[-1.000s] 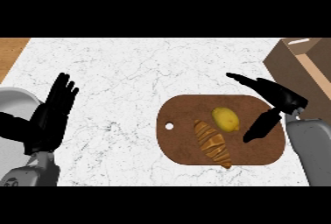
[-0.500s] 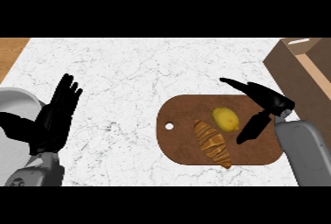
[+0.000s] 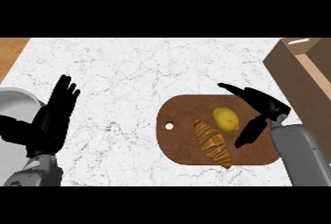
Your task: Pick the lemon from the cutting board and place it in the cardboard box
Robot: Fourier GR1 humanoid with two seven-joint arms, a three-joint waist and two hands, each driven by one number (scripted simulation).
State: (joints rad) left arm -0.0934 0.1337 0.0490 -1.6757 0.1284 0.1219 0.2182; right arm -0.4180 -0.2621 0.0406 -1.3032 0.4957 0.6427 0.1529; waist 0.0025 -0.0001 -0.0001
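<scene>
With the right robot hand [image 3: 258,111] spread open beside the lemon [image 3: 225,118], closing could snag the croissant [image 3: 212,143] instead.

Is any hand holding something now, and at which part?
Nothing is held. The right hand is open beside the lemon, not touching it; the left hand rests open.

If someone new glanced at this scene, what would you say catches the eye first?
Probably the yellow lemon on the brown cutting board right of centre, with a croissant lying beside it. The open right hand hangs just right of the lemon, and the cardboard box fills the upper right corner.
</scene>
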